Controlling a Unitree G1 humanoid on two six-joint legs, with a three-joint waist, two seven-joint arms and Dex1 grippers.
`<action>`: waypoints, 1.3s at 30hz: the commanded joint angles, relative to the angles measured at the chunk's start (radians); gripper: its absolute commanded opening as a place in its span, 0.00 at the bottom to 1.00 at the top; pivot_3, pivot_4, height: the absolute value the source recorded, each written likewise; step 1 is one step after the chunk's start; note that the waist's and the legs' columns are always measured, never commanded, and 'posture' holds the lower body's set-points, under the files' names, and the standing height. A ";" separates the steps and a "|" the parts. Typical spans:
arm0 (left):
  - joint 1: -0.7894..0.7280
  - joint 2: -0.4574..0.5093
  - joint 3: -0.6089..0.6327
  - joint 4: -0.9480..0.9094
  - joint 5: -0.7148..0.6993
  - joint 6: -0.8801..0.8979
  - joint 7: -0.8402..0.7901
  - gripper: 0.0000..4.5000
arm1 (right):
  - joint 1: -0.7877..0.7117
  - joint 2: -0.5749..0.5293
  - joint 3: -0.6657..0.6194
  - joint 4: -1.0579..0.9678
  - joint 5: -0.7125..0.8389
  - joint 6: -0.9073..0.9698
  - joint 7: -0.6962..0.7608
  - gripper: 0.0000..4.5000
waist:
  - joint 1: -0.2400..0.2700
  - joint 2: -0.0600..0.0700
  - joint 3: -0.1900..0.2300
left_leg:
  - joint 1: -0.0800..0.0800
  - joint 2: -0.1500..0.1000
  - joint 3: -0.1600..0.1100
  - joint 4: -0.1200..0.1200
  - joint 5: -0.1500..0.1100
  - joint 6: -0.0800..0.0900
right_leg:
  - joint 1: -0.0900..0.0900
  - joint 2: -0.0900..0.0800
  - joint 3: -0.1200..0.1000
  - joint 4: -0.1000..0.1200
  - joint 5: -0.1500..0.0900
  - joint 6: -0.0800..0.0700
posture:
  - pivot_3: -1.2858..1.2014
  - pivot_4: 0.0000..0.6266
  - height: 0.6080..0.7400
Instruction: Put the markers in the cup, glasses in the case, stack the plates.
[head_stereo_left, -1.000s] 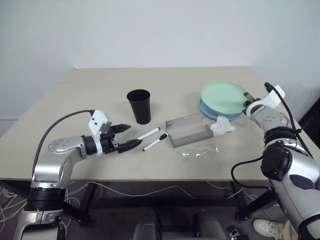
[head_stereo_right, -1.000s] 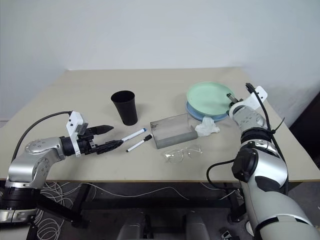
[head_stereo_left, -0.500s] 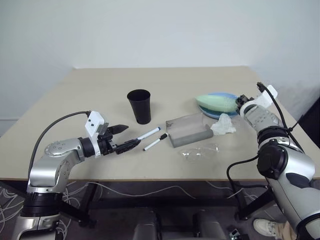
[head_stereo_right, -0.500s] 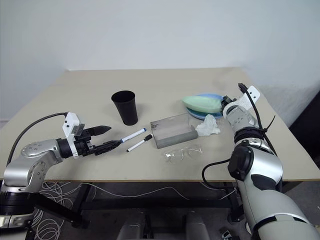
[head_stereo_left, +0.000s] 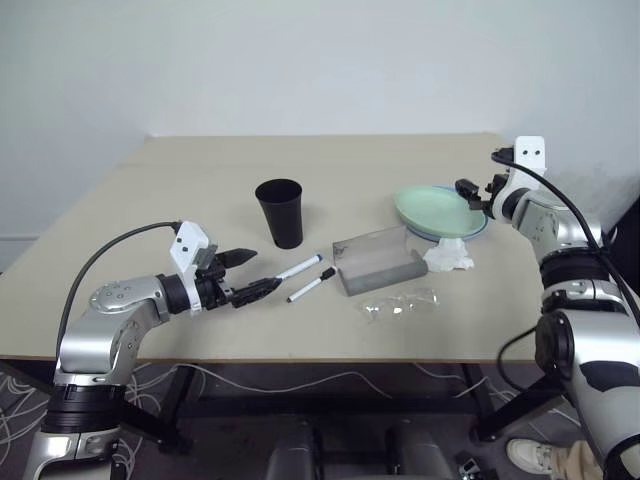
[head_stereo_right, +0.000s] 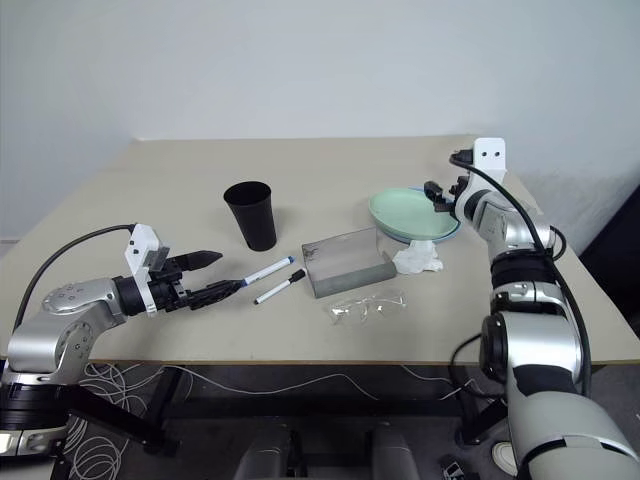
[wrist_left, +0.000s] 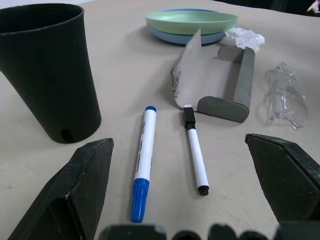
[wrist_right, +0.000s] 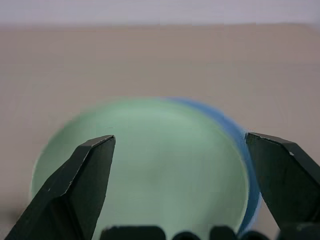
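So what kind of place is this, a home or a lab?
Probably a lab or test room, not a home: a plain beige table against a bare white wall, loose cables trailing on the floor beneath it, and a few household props such as a black cup laid out.

Blue plate (head_stereo_left: 470, 232) mostly hidden under green plate (head_stereo_left: 438, 211).

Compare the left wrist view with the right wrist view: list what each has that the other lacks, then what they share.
Left wrist alone: the cup, the blue-capped marker, the black-capped marker, the open case, the glasses, the tissue and the open left pincer.
Right wrist alone: the open right pincer, above the plates.
Both: the green plate stacked on the blue plate, and the table.
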 joint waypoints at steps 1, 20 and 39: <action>-0.027 0.007 0.013 -0.015 -0.011 -0.005 -0.003 1.00 | 0.084 -0.095 0.077 -0.285 0.016 0.184 0.138 1.00 | 0.004 0.000 0.000 | 0.000 0.000 0.000 0.000 0.000 0.000 | 0.000 0.000 0.000 0.000 0.000 0.000 | 0.52 0.00 0.05; -0.036 0.001 0.005 -0.007 -0.009 -0.003 -0.005 1.00 | 0.118 0.026 0.115 -0.322 -0.058 0.105 0.016 1.00 | -0.001 -0.001 0.000 | 0.001 0.000 0.001 0.001 0.000 0.000 | -0.001 0.000 -0.004 0.000 -0.001 -0.001 | 0.52 0.00 0.05; -0.006 0.003 0.022 -0.032 -0.018 0.008 0.012 1.00 | 0.062 0.016 0.122 -0.114 -0.144 -0.067 -0.030 1.00 | -0.001 -0.001 0.000 | 0.000 0.000 0.001 0.001 0.000 0.000 | -0.001 -0.001 -0.006 0.001 -0.001 -0.001 | 0.52 0.00 0.05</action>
